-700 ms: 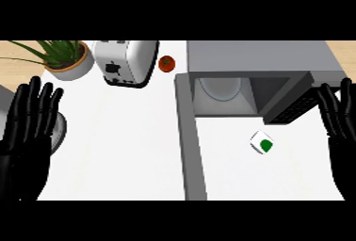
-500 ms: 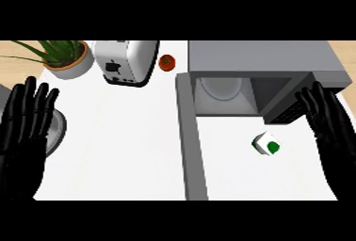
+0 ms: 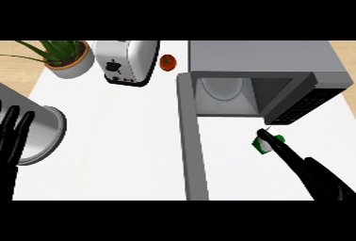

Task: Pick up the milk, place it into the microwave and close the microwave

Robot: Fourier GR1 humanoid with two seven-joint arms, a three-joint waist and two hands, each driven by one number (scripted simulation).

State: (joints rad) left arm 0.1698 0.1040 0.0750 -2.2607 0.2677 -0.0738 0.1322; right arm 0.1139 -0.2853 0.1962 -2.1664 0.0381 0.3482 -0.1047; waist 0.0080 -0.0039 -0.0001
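The milk (image 3: pixel 264 142) is a small white and green carton standing on the counter, just in front of the open microwave (image 3: pixel 303 105). The grey microwave (image 3: pixel 264 59) shows its cavity with a glass plate (image 3: pixel 222 88) inside. My right hand (image 3: pixel 300 163) comes in from the lower right, turned edge-on. Its straight fingers (image 3: pixel 277 144) reach across over the carton and partly hide it. My left hand (image 3: pixel 11 139) is open, fingers up, at the left edge.
A silver toaster (image 3: pixel 125 61) and a potted plant (image 3: pixel 67 57) stand at the back left, with a red tomato (image 3: pixel 167 62) beside the microwave. A round metal pot (image 3: pixel 39 127) sits by my left hand. The microwave's open grey door (image 3: pixel 192 155), seen edge-on, stands out over the counter.
My right hand has turned edge-on and swung in from the right edge until its fingers reach the milk. The left hand has sunk toward the left edge.
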